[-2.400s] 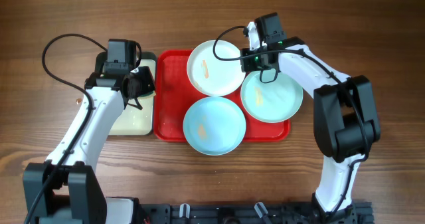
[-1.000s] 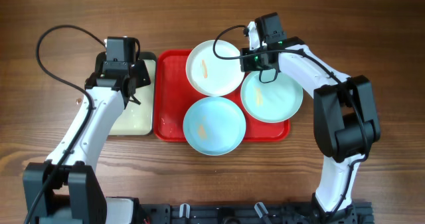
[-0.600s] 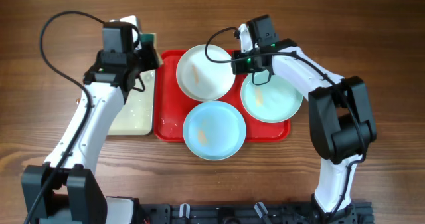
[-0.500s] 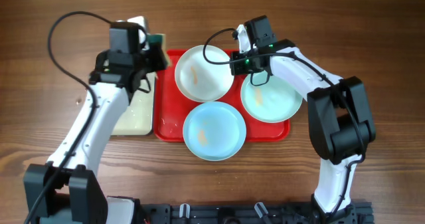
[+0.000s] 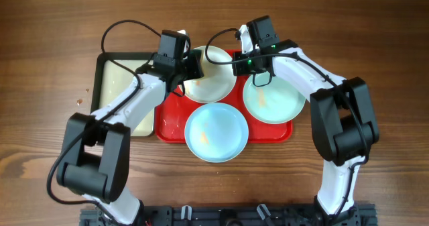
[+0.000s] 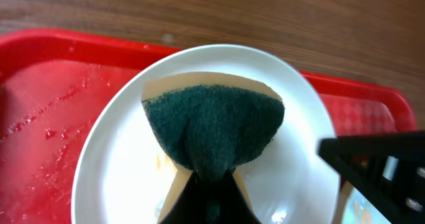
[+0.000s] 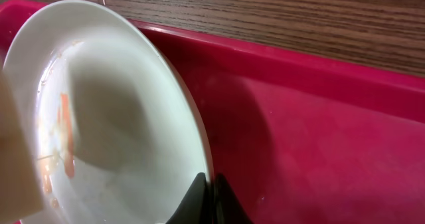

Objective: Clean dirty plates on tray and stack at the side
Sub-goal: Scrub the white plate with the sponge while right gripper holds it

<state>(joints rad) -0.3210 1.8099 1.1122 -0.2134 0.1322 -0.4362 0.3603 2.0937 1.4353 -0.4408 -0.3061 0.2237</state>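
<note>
On the table [image 5: 53,25], the tray [image 5: 169,124] carries three plates. A blue plate [image 5: 216,132] overhangs its near rim, an aqua plate [image 5: 275,100] overhangs its right rim, and a white plate [image 5: 213,85] with orange smears sits at the far side. The left end effector [image 6: 211,184], clamped on a green sponge [image 6: 214,127], hangs over the white plate. The right end effector [image 7: 207,194] is closed on that plate's right rim.

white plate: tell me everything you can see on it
The white plate is round, shallow and looks like smooth plastic. It sits at the back of the red tray with an orange smear inside, so it is not yet clean. The right claw is shut on its rim, seemingly tipping that edge up. The left claw holds a sponge, green and tan, on or just over its bowl.
</note>
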